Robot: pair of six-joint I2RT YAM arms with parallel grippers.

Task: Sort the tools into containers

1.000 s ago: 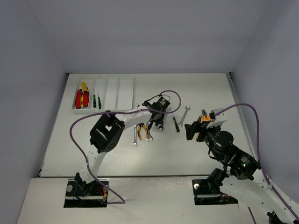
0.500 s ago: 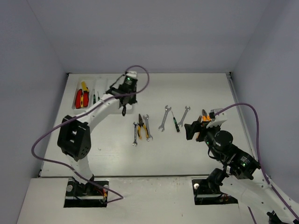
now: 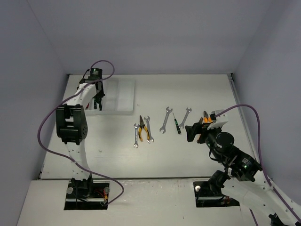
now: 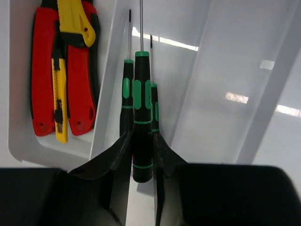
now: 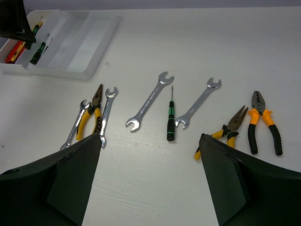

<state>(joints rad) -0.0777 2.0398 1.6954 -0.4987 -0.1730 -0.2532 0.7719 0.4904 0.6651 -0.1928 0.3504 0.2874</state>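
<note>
My left gripper is shut on the handle of a green and black screwdriver. It holds it over the second compartment of the white tray, where two more screwdrivers lie. Red and yellow utility knives fill the first compartment. In the top view this gripper is over the tray's left part. My right gripper is open and empty above the table, facing loose wrenches, a screwdriver and yellow-handled pliers.
On the table middle lie yellow-handled pliers between two wrenches, two more wrenches and a screwdriver. Two pairs of pliers lie by my right gripper. The tray's two right compartments hold nothing.
My left arm has swung from the middle of the table back and left to the tray, carrying the screwdriver. The right arm has not moved.
</note>
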